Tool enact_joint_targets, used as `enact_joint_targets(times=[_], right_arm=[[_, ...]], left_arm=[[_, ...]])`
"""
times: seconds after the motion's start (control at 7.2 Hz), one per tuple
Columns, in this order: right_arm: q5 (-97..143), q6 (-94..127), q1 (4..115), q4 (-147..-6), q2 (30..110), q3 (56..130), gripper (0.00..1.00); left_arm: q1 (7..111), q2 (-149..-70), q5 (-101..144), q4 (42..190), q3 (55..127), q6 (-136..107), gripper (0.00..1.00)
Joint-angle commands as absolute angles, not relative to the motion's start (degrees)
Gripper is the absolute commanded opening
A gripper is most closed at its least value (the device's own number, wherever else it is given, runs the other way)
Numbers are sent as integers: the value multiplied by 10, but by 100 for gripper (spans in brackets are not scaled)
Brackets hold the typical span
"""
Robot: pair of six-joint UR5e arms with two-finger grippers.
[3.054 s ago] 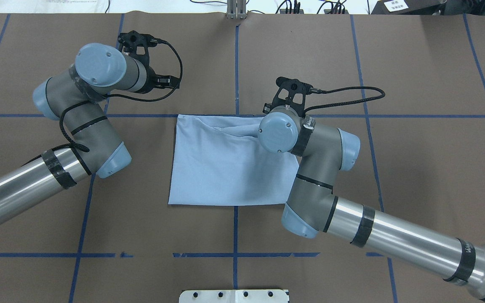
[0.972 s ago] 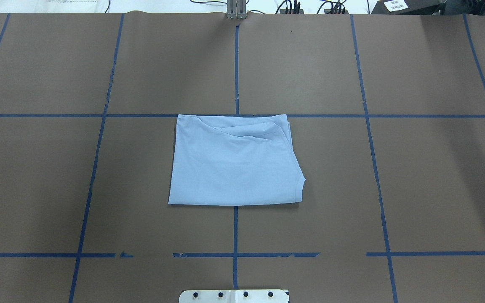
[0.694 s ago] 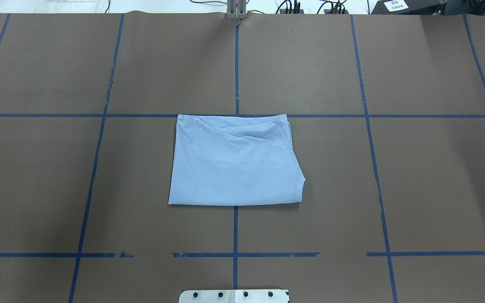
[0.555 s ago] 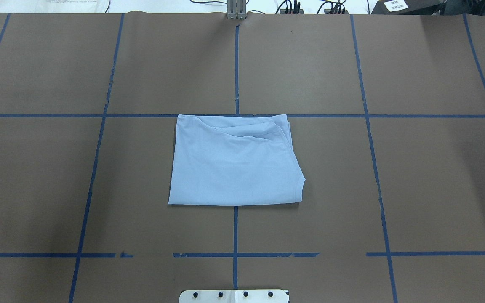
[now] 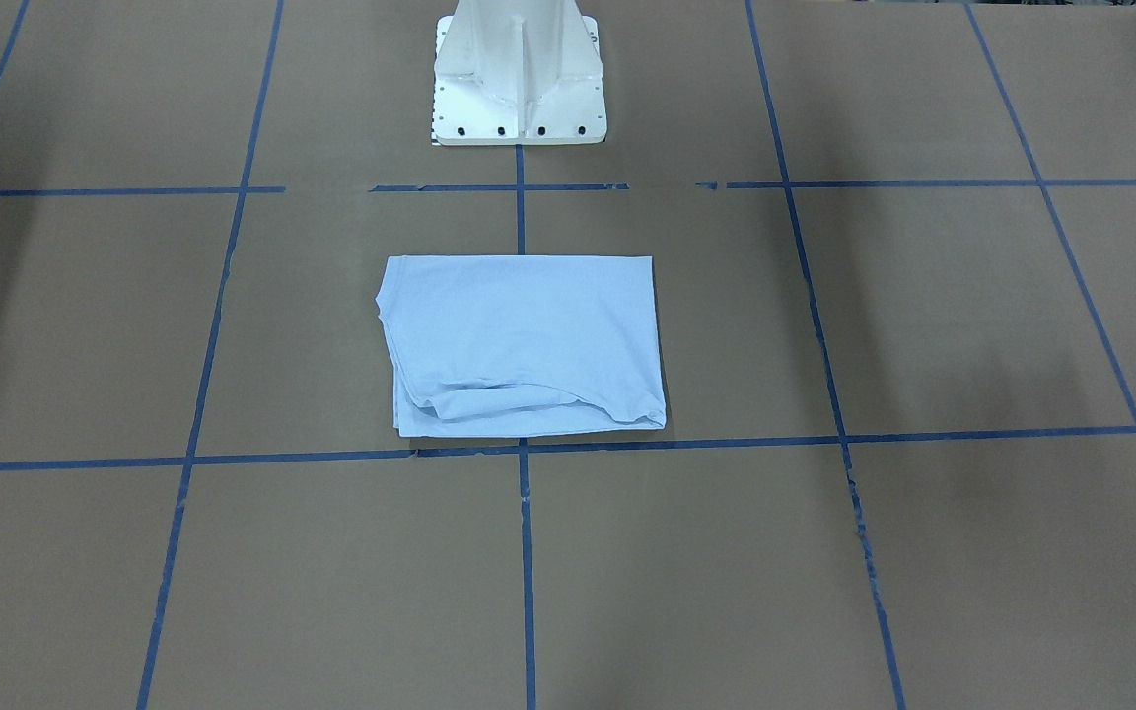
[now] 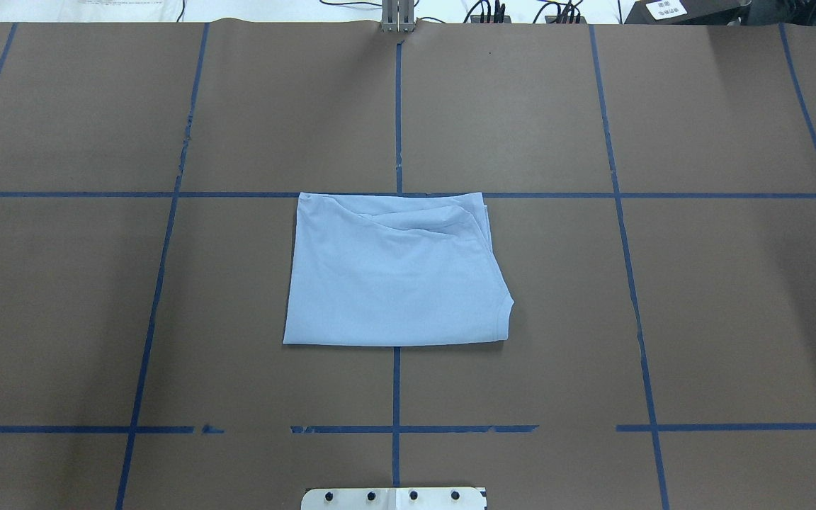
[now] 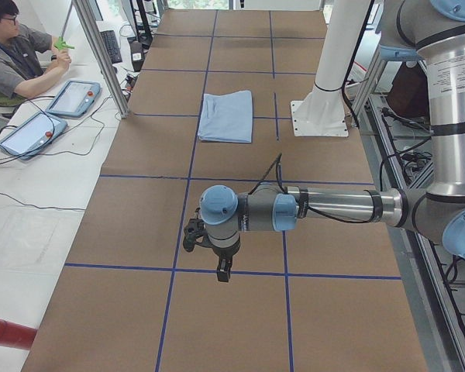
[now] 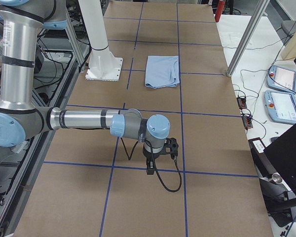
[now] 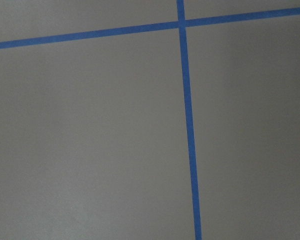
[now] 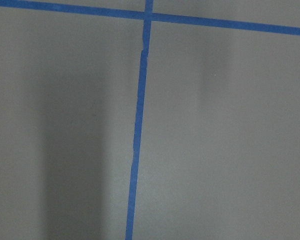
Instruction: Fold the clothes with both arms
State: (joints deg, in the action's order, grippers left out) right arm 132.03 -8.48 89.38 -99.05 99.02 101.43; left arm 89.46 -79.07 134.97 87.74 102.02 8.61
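Nearest the robot, the white pedestal base (image 5: 519, 89) stands on the bench (image 6: 698, 106) at ctr of the robot's side. A bare strip of brown paper w/ a broken blue tape line (image 6: 415, 428) lies btwn it and the T-shirt (image 6: 394, 283). The shirt is folded to a rough rectangle and lies flat at bench ctr, straddling the ctr tape line. Its near edge is straight. Its far edge, w/ loose stacked layers, runs along the cross tape line. The near corner on the robot's R pokes out past the rectangle w/ a curved hem. I've got open bench on all four sides of it.

Out at the ends, the L arm (image 7: 333, 205) reaches low over the bench w/ the L hand (image 7: 223, 273) pointing down by a tape line, well apart from the shirt. The R arm (image 8: 84, 120) does likewise at the other end, R hand (image 8: 150, 169) pointing down. I see both hands only side-on, so I can't tell if the fingers are apart or together. Both wrist cams give me only brown paper and tape.

Past the far edge there's a metal post (image 7: 101, 58), two tablet-like pendants (image 7: 74, 97) w/ cables on a white side table, and a seated person (image 7: 15, 62).
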Motion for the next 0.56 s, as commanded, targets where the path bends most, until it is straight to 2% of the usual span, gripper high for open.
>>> enact_joint_targets(times=[0.0, 0.42], right_arm=[[1320, -84, 894, -991, 987, 1014, 100], [1320, -91, 893, -991, 987, 1020, 100]], left_arm=[[894, -795, 1352, 909, 1026, 82, 100], [895, -797, 1353, 919, 1030, 85, 100]])
